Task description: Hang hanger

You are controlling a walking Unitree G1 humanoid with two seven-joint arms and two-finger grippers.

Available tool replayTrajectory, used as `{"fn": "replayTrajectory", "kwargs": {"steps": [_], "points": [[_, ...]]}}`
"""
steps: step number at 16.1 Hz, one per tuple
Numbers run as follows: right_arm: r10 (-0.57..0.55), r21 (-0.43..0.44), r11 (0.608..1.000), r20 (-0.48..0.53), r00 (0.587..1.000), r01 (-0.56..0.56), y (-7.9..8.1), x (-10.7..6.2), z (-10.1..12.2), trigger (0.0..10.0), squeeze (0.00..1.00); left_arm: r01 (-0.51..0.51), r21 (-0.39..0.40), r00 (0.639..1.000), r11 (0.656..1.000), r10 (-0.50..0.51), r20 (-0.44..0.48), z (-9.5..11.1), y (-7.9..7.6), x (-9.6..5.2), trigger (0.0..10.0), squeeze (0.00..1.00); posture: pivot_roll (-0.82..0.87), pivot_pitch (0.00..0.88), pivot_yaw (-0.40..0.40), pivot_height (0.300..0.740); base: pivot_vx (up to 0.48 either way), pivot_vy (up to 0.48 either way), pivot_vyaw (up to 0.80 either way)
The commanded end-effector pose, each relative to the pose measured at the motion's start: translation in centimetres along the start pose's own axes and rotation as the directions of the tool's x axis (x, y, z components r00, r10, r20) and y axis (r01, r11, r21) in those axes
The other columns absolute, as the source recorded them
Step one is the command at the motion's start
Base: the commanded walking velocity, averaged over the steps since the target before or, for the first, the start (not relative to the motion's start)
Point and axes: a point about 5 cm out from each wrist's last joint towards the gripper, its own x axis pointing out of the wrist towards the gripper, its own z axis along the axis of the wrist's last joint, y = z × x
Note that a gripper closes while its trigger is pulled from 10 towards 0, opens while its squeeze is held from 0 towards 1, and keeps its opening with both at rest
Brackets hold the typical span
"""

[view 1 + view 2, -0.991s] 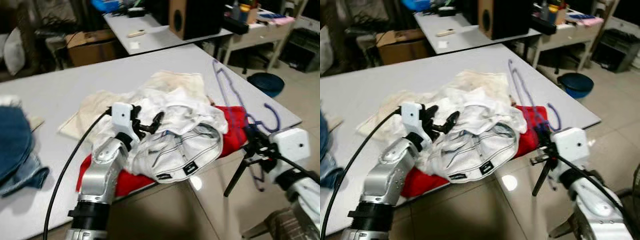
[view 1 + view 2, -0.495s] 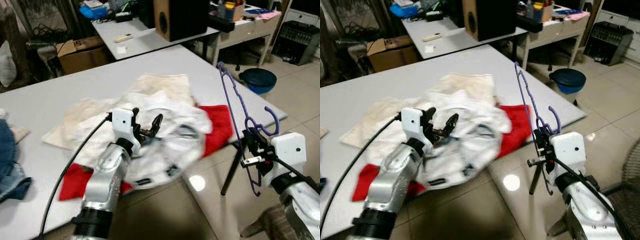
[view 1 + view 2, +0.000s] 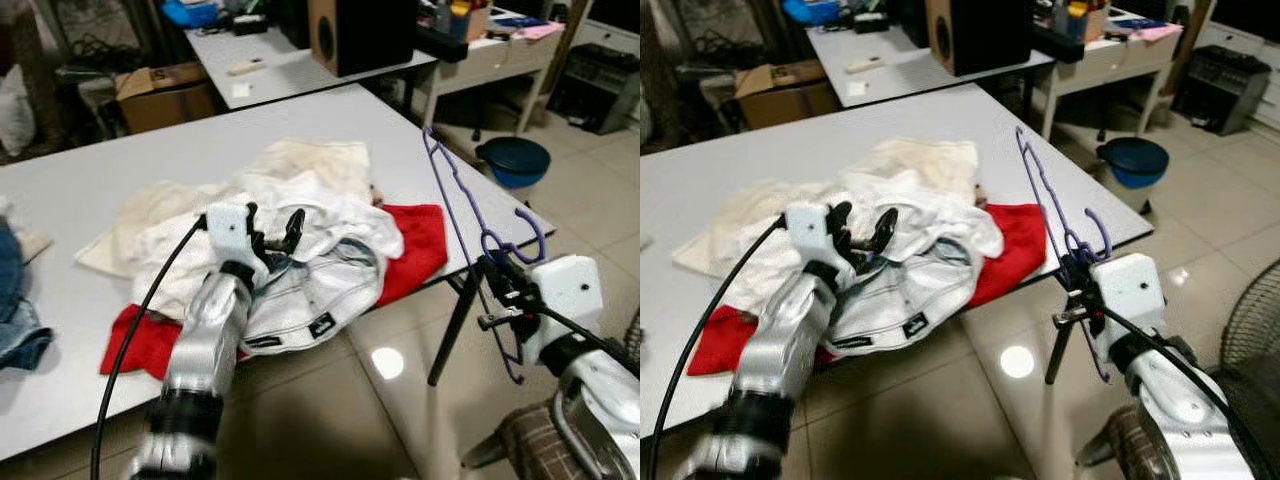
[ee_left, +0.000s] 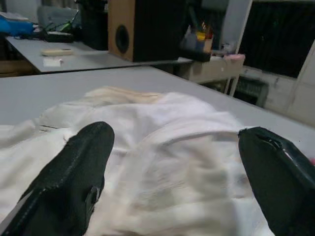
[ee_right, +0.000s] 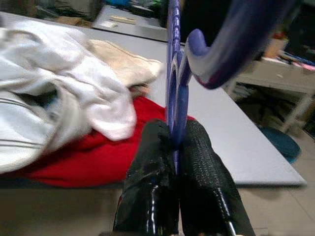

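Meanwhile, the right gripper [image 3: 497,283], at four o'clock beyond the table [image 3: 120,190] corner, pinches a purple hanger [image 3: 470,225] near its hook, which could twist and slip, while the left gripper [image 3: 272,236] hovers wide open over the white clothes [image 3: 320,240].

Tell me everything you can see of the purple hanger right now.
The purple hanger is thin, plastic-looking, with an open curved hook. The right gripper has its jaws shut on it just below the hook, holding it tilted in the air beside the table corner. Its long frame reaches up past the red cloth; no garment hangs on it.
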Motion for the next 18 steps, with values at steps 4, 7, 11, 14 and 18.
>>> {"fn": "replayTrajectory", "kwargs": {"steps": [4,7,11,14,18], "points": [[0.070,-0.049,0.996,-0.023,0.997,-0.071,0.3,0.5,-0.2,10.0,0.00,0.090,0.167,0.988,0.982,-0.068,-0.136,-1.3,0.9,1.7,10.0,0.00,-0.24,0.000,0.045,0.740,0.000,0.000,0.00],[-0.016,-0.096,0.995,-0.079,0.997,0.009,-0.7,0.6,-1.3,10.0,0.00,0.237,0.229,0.965,0.944,-0.201,-0.170,-1.0,0.7,2.7,10.0,0.00,-0.24,0.000,0.063,0.740,0.000,0.000,0.00],[-0.043,-0.087,0.995,-0.059,0.997,0.038,-0.9,0.4,-1.0,10.0,0.00,0.179,0.301,0.977,0.937,-0.133,-0.167,-0.3,1.7,3.7,0.0,0.00,-0.24,0.000,0.083,0.740,0.000,0.000,0.00],[-0.043,-0.079,0.996,-0.057,0.997,0.039,-0.5,0.1,-1.2,10.0,0.00,0.158,0.244,0.984,0.957,-0.132,-0.121,0.4,2.6,3.7,0.0,0.00,-0.24,0.000,0.088,0.740,0.000,0.000,0.00],[-0.028,-0.078,0.997,-0.049,0.998,0.024,-0.3,0.5,-1.0,10.0,0.00,0.236,0.260,0.967,0.936,-0.200,-0.156,0.1,1.1,4.3,0.0,0.00,-0.24,0.000,0.082,0.740,0.000,0.000,0.00]]}}
